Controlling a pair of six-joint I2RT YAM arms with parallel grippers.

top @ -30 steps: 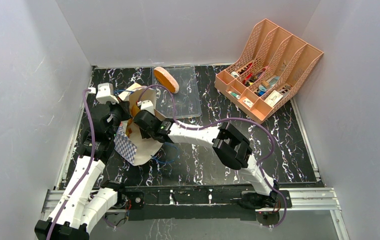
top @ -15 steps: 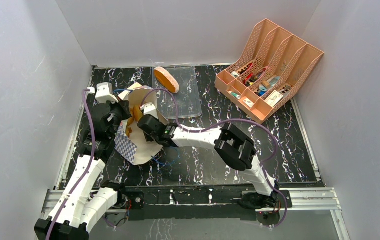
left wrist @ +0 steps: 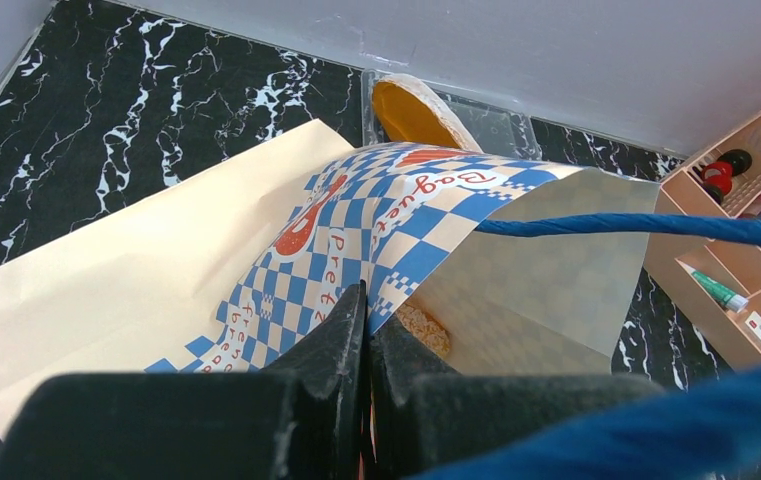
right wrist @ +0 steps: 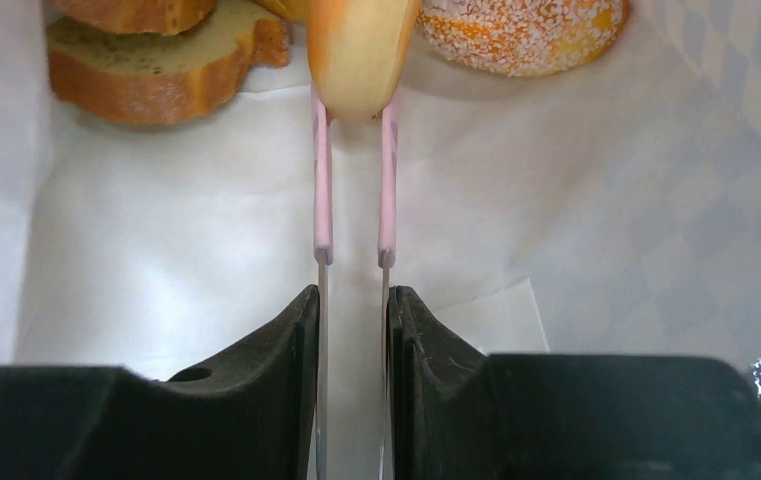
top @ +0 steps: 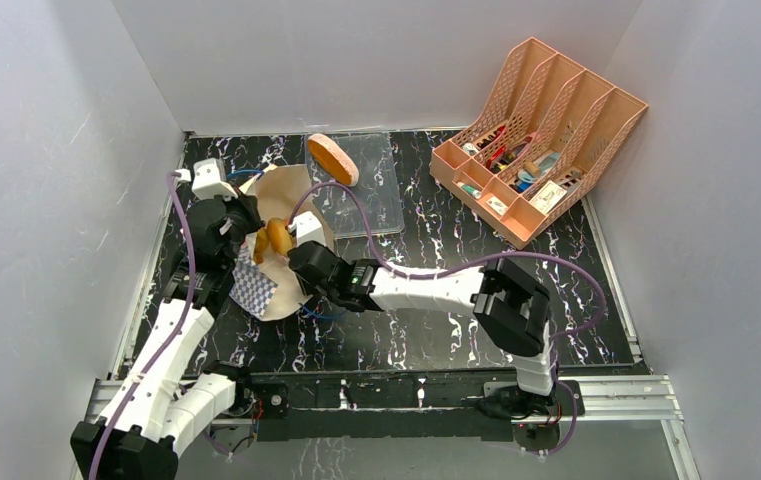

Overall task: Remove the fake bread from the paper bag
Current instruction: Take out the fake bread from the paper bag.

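One smooth golden pastry (right wrist: 361, 45) is sitting pinched, edge-on, between the pink pads (right wrist: 323, 180) of your right gripper (right wrist: 354, 105), jaws narrow. The paper bag's (top: 274, 300) white walls are standing well apart on both sides. Three more pieces are lying at the far end: a sugared donut (right wrist: 521, 25), a toast slice (right wrist: 156, 75) and a brown crust (right wrist: 131, 10) cut off by the frame. Your left gripper (left wrist: 367, 315) is pinching the bag's checkered rim (left wrist: 396, 250), fingers pressed together. One oval loaf (top: 333, 158) is resting outside, on the clear tray (top: 376, 195) near the back wall (top: 356, 60).
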